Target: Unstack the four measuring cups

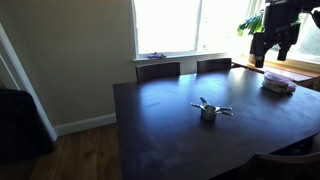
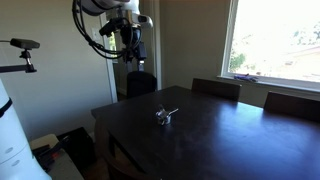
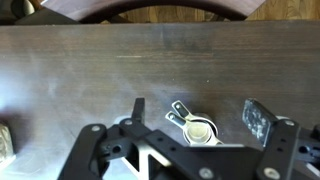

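- The gripper (image 3: 197,112) hangs high over the dark table (image 1: 160,135), fingers (image 3: 137,110) spread wide, nothing between them.
- The four measuring cups (image 3: 198,128) sit nested together mid-table, well below the jaws and untouched.
- In the wrist view, their handles (image 3: 178,107) fan out toward ten o'clock from the bowls.
- In an exterior view, the gripper (image 1: 272,45) sits at two o'clock from the cups (image 1: 208,110).

Cups (image 1: 208,111) mid table (image 1: 150,125), tool (image 1: 272,55) well apart
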{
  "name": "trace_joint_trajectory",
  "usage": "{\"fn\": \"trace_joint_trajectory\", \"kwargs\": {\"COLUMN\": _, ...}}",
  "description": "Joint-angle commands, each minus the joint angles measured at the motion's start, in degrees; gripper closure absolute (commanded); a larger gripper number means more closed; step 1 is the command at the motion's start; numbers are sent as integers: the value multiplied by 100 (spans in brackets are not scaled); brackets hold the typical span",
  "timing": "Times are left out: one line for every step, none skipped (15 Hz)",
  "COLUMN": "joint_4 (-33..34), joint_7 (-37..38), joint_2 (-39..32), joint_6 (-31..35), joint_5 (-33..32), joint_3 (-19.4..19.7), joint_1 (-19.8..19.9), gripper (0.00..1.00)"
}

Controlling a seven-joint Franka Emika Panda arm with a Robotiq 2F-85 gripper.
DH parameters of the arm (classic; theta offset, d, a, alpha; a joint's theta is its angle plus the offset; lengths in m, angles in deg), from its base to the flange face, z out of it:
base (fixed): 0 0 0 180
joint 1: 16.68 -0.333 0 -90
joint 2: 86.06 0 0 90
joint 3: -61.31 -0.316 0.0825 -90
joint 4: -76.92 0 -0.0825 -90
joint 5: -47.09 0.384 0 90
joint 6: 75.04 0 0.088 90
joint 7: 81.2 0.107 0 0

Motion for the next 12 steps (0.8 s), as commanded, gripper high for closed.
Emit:
{"fn": "trace_joint_trajectory", "kwargs": {"joint_4": 300, "joint_7": -103, "joint_2": -677, "joint_6": 736, "joint_5": -404, "joint_3": 73, "joint_1": 82, "gripper": 0}}
{"fn": "trace_joint_trajectory", "kwargs": {"joint_4": 366, "joint_7": -40, "joint_2": -837, "joint_6": 873, "joint_5": -455, "joint_3": 85, "joint_1": 91, "gripper": 0}}
{"fn": "trace_joint_trajectory", "kwargs": {"joint_4": 435, "joint_7": -59, "joint_2": -1042, "joint_6": 1020, "joint_5": -491, "joint_3": 121, "joint_1": 89, "gripper": 0}}
{"fn": "trace_joint_trajectory", "kwargs": {"joint_4": 499, "joint_7": -79, "joint_2": -1212, "joint_6": 1128, "joint_5": -505, "joint_3": 157, "joint_1": 81, "gripper": 0}}
{"fn": "trace_joint_trajectory", "kwargs": {"joint_4": 561, "joint_7": -65, "joint_2": -1366, "joint_6": 1182, "joint_5": -497, "joint_3": 188, "joint_1": 77, "gripper": 0}}
{"fn": "trace_joint_trajectory", "kwargs": {"joint_4": 627, "joint_7": -48, "joint_2": -1495, "joint_6": 1201, "joint_5": -505, "joint_3": 214, "joint_1": 70, "gripper": 0}}
{"fn": "trace_joint_trajectory", "kwargs": {"joint_4": 454, "joint_7": -24, "joint_2": -1246, "joint_6": 1100, "joint_5": -393, "joint_3": 209, "joint_1": 1, "gripper": 0}}
{"fn": "trace_joint_trajectory", "kwargs": {"joint_4": 525, "joint_7": -25, "joint_2": -1393, "joint_6": 1129, "joint_5": -395, "joint_3": 236, "joint_1": -3, "gripper": 0}}
{"fn": "trace_joint_trajectory", "kwargs": {"joint_4": 585, "joint_7": -25, "joint_2": -1498, "joint_6": 1140, "joint_5": -395, "joint_3": 253, "joint_1": -6, "gripper": 0}}
{"fn": "trace_joint_trajectory", "kwargs": {"joint_4": 630, "joint_7": -26, "joint_2": -1554, "joint_6": 1141, "joint_5": -395, "joint_3": 261, "joint_1": -10, "gripper": 0}}
{"fn": "trace_joint_trajectory", "kwargs": {"joint_4": 648, "joint_7": -26, "joint_2": -1569, "joint_6": 1141, "joint_5": -395, "joint_3": 262, "joint_1": -11, "gripper": 0}}
{"fn": "trace_joint_trajectory", "kwargs": {"joint_4": 658, "joint_7": -26, "joint_2": -1569, "joint_6": 1141, "joint_5": -395, "joint_3": 262, "joint_1": -10, "gripper": 0}}
